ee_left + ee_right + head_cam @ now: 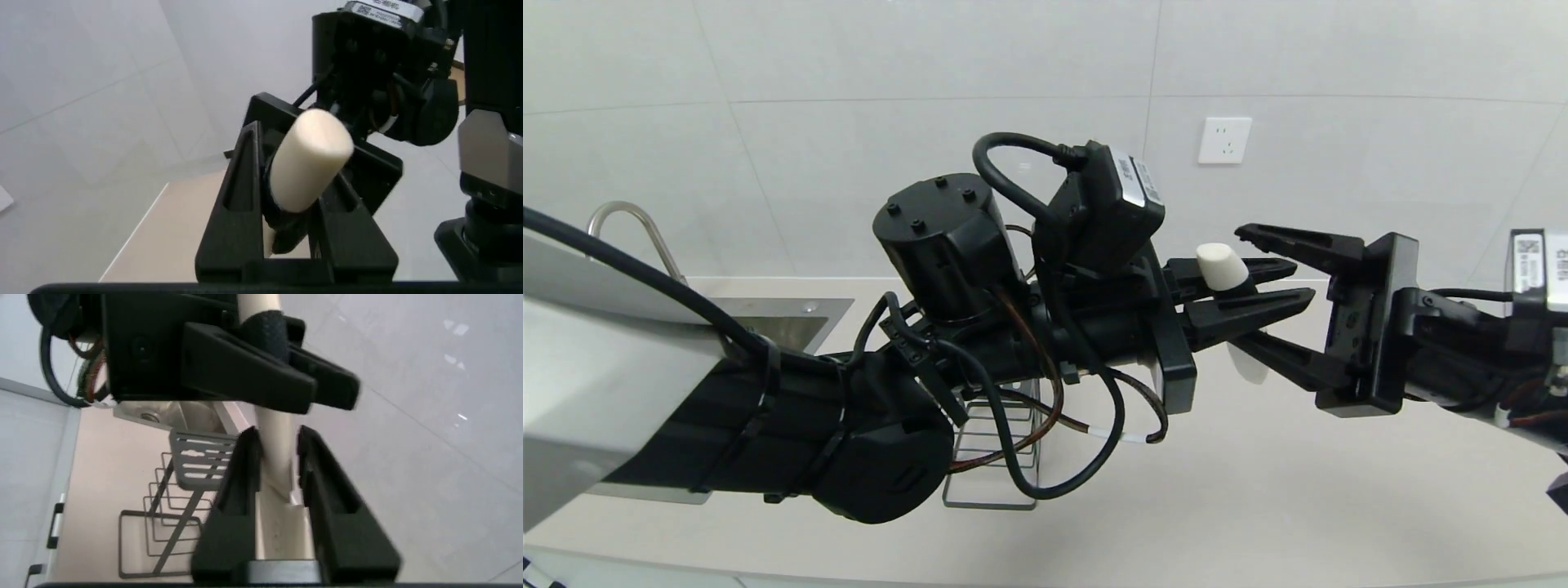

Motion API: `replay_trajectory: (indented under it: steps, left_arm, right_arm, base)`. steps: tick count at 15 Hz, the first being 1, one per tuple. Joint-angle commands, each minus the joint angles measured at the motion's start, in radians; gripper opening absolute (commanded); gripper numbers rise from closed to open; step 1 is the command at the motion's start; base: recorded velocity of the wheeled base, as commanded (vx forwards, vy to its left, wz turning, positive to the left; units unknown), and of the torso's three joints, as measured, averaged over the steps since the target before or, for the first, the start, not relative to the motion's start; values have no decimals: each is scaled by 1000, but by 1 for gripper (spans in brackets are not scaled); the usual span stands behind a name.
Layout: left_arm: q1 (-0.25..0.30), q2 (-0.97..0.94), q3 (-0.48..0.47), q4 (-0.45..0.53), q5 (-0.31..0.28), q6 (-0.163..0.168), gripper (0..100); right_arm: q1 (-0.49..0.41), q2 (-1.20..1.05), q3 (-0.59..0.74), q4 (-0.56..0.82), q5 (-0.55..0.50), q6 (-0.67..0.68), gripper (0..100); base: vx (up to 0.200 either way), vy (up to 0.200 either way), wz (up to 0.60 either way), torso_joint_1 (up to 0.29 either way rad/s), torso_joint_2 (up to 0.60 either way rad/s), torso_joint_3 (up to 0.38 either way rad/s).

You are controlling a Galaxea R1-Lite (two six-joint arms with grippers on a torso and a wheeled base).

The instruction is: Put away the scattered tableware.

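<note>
A cream-white utensil point(1221, 265) with a rounded handle end is held up above the counter, its pale lower part point(1248, 365) hanging below. My left gripper point(1298, 283) is shut on the handle point(310, 155), which sticks out between its fingers. My right gripper point(1236, 286) faces it from the right, open. Its two fingers stand above and below the left gripper's tips. In the right wrist view the utensil's shaft point(278, 429) runs between the right gripper's fingers point(245, 482), apart from them.
A wire rack point(992, 457) stands on the beige counter point(1258, 490) under my left arm. A steel sink point(792, 314) with a curved faucet point(629, 220) lies at the back left. The tiled wall carries a socket point(1223, 140).
</note>
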Motion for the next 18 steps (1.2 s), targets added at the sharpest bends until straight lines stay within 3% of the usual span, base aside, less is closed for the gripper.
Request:
replay_trajectory:
  steps: [1,4,8,11,13,14,15,16,18]
  left_arm:
    - [3,-8,-1,-8,11,1,0]
    - [14,-17,-1,-5,23,1,0]
    - [55,-33,7,6,210,1,0]
    - [86,-89,100,21,232,1,0]
    - [98,-160,172,67,305,-8,0]
    - [98,-191,174,98,363,-27,0]
    - [98,-208,168,118,397,-42,0]
    - [98,-235,155,162,482,-62,0]
    - [94,-246,155,164,551,-68,0]
  right_arm:
    - [-4,-16,25,6,5,-1,100]
    - [-13,-73,140,7,3,-2,100]
    - [-156,-259,341,9,3,-4,100]
    - [-249,-444,414,22,3,-2,100]
    - [-320,-599,460,42,3,-1,100]
    - [-361,-691,460,78,3,9,0]
    - [-387,-751,460,114,2,22,0]
    - [-440,-903,460,242,-24,50,0]
    - [-444,-1112,460,438,-84,53,0]
  base:
    - [0,0,0,0,0,0]
    - [0,0,0,0,0,0]
    - [0,0,0,0,0,0]
    - [0,0,0,0,0,0]
    - [0,0,0,0,0,0]
    - [0,0,0,0,0,0]
    - [0,0,0,0,0,0]
    - [0,0,0,0,0,0]
    - [0,0,0,0,0,0]
